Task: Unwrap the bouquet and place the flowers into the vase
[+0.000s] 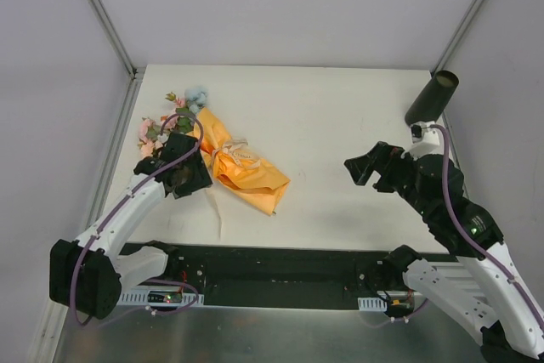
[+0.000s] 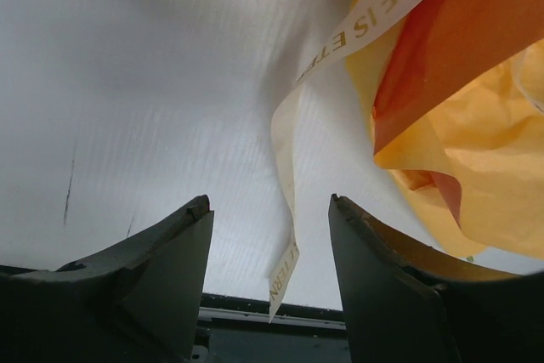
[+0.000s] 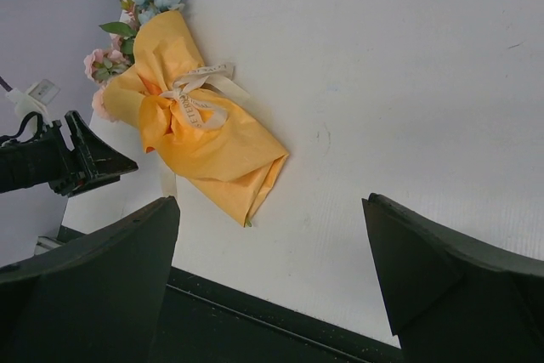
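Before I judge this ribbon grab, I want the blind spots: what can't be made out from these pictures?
- Stems of the flowers: hidden inside the bouquet paper, every view.
- Ribbon knot: cut off by the top edge in the left wrist view; too small elsewhere to see how it's tied.
- Vase inside: too dark, top view only.
- Left gripper from above: fingertips hidden under its own wrist.

A loose ribbon (image 2: pixel 285 150) tail lies below the left gripper (image 2: pixel 270 210)'s parted fingers (it seems to touch neither). Ahead and to the right, the bouquet (image 2: pixel 459 125) paper blocks the way; ahead-left is bare table (image 2: pixel 127 82). The wide-spread right gripper (image 3: pixel 270 203) has open table ahead, up to the bouquet. The vase (image 1: pixel 432 97) stands behind its fingers, near the wrist.
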`<act>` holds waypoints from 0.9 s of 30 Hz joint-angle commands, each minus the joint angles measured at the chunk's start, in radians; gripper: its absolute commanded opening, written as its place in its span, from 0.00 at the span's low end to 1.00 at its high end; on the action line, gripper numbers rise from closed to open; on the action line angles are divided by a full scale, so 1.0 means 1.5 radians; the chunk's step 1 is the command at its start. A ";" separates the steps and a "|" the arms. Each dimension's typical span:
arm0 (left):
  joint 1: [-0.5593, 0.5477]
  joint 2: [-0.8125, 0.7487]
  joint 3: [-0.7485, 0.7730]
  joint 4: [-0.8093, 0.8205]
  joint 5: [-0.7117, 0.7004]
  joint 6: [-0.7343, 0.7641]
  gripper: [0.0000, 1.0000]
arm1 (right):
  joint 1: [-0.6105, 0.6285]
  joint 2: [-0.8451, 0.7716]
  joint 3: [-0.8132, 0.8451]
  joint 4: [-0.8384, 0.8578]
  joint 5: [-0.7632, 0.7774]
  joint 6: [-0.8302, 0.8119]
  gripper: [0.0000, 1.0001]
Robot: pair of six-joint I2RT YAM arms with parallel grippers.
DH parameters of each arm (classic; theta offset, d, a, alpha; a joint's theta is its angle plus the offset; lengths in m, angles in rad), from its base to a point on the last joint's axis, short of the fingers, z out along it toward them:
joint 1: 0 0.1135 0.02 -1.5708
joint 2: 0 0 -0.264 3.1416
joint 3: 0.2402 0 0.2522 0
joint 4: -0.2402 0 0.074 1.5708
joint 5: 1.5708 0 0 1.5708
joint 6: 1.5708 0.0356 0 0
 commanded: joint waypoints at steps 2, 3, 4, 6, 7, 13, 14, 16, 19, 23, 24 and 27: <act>-0.004 0.045 -0.029 0.083 -0.008 -0.013 0.60 | 0.003 -0.015 0.011 0.016 0.019 -0.020 0.99; -0.004 0.061 -0.027 0.095 -0.008 -0.010 0.61 | 0.003 -0.014 0.013 0.015 0.019 -0.021 0.99; -0.004 0.080 -0.026 0.101 -0.006 -0.009 0.60 | 0.003 -0.014 0.015 0.014 0.019 -0.021 0.99; -0.003 0.113 -0.022 0.115 0.007 -0.008 0.60 | 0.003 -0.012 0.020 0.011 0.019 -0.023 0.99; -0.003 0.129 -0.020 0.124 0.013 -0.008 0.60 | 0.003 -0.012 0.023 0.009 0.021 -0.026 0.99; -0.003 0.207 -0.005 0.158 0.008 -0.007 0.54 | 0.003 -0.017 0.031 0.004 0.028 -0.032 0.99; -0.003 0.217 -0.003 0.165 0.004 -0.007 0.54 | 0.003 -0.018 0.032 0.002 0.028 -0.033 0.99; -0.003 0.232 -0.001 0.177 -0.001 -0.004 0.53 | 0.003 -0.020 0.036 -0.003 0.030 -0.036 0.99; -0.003 0.254 0.001 0.197 0.000 0.004 0.47 | 0.003 -0.021 0.043 -0.011 0.034 -0.040 0.99; -0.003 0.278 0.005 0.203 0.010 0.008 0.39 | 0.003 -0.023 0.047 -0.012 0.039 -0.041 0.99; -0.003 0.280 0.006 0.203 0.013 0.009 0.36 | 0.004 -0.021 0.047 -0.013 0.039 -0.039 0.99; -0.003 0.276 0.004 0.203 0.025 0.012 0.25 | 0.003 -0.021 0.041 -0.010 0.036 -0.029 0.99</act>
